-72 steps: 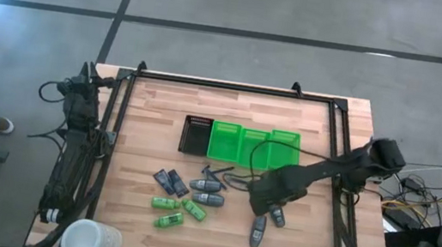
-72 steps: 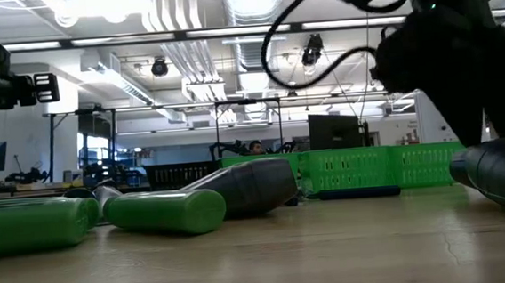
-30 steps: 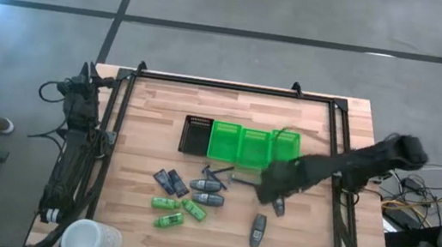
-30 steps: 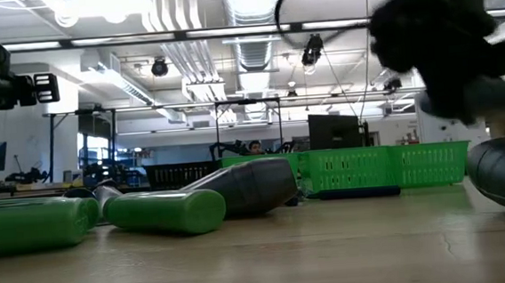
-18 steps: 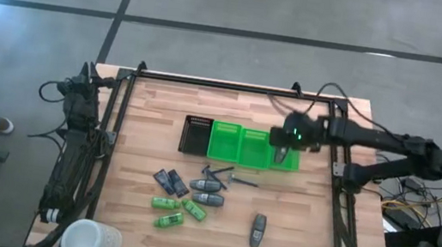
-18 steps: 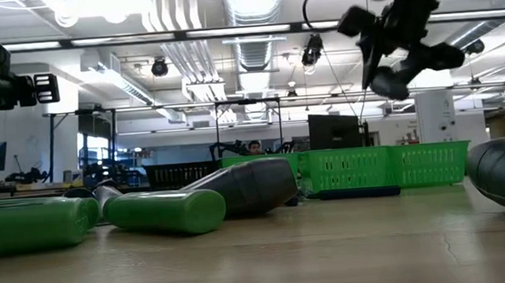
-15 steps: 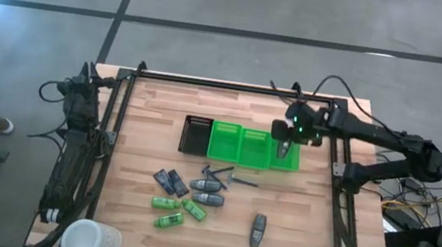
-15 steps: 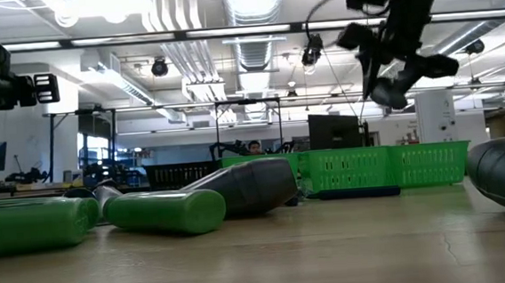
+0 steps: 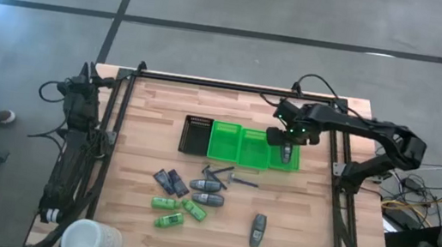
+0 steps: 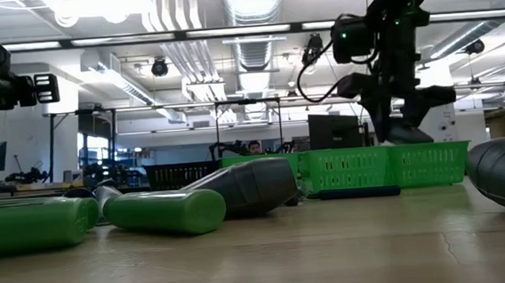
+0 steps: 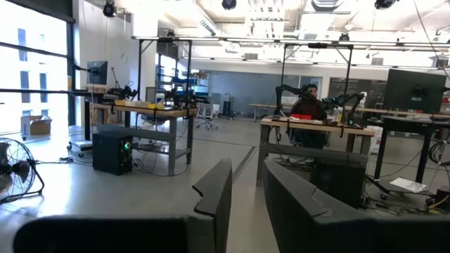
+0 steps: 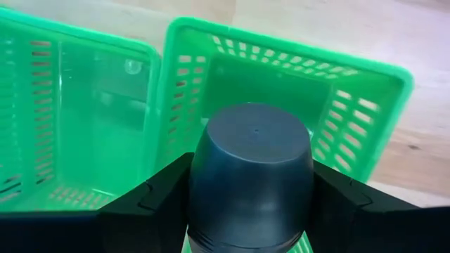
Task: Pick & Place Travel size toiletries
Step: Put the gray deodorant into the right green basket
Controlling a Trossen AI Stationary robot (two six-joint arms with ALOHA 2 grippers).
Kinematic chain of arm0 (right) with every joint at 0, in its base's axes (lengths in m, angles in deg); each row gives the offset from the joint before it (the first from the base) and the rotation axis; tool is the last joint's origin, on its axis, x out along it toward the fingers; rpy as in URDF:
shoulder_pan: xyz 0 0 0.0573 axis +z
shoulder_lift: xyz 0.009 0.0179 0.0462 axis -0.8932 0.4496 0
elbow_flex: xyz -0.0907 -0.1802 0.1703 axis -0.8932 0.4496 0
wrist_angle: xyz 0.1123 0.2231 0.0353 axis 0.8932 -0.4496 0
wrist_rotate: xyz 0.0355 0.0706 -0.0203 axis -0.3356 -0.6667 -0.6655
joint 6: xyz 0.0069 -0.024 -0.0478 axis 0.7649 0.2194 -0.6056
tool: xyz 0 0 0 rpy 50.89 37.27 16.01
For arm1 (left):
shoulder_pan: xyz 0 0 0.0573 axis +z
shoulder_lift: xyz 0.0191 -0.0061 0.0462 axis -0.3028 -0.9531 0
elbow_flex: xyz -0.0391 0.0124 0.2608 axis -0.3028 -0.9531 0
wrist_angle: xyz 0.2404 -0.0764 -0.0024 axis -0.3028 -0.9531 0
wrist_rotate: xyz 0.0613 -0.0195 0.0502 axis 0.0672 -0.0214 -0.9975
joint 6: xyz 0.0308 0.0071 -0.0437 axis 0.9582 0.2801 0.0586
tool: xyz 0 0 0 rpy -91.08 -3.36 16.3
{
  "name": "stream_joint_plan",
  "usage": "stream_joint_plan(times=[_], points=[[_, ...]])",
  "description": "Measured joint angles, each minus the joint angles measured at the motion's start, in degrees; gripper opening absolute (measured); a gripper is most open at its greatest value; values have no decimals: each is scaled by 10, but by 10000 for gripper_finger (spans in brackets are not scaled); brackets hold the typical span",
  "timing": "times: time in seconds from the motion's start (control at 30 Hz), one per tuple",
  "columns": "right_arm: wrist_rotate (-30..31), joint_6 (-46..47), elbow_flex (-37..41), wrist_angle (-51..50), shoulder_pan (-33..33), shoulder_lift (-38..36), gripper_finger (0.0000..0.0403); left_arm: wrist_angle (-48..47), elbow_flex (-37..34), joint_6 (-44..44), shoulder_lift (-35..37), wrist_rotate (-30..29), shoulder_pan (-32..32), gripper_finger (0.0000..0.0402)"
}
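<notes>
I see the right pincer (image 9: 287,147) clamped on a grey oval bottle (image 12: 250,172), one dark finger (image 12: 144,204) pressing on each side of it. The bottle hangs directly over the rightmost green tray (image 9: 283,161), which lies just under the pincer; in the right wrist view its slotted walls (image 12: 365,126) frame the bottle. I cannot tell if the bottle touches the tray floor. Just beside this tray, toward the left arm, stand two more green trays (image 9: 238,143) and then a black slotted tray (image 9: 194,134).

Farther from the pincer, nearer the front edge of the wooden surface (image 9: 310,231), lie the other toiletries: thin dark razor-like sticks (image 9: 218,173), two grey bottles (image 9: 206,192), dark flat packets (image 9: 169,182), green tubes (image 9: 176,212), and one grey bottle alone (image 9: 257,230).

The left pincer (image 11: 246,204) waits far away, off the left side of the surface, its fingers apart by a narrow gap and holding nothing.
</notes>
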Motion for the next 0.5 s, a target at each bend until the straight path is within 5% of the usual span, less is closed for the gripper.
stream_joint_plan(times=[0.5], points=[[-18, -9, 3, -1, 6, -6, 208, 0, 0, 0, 0, 0, 0, 88]])
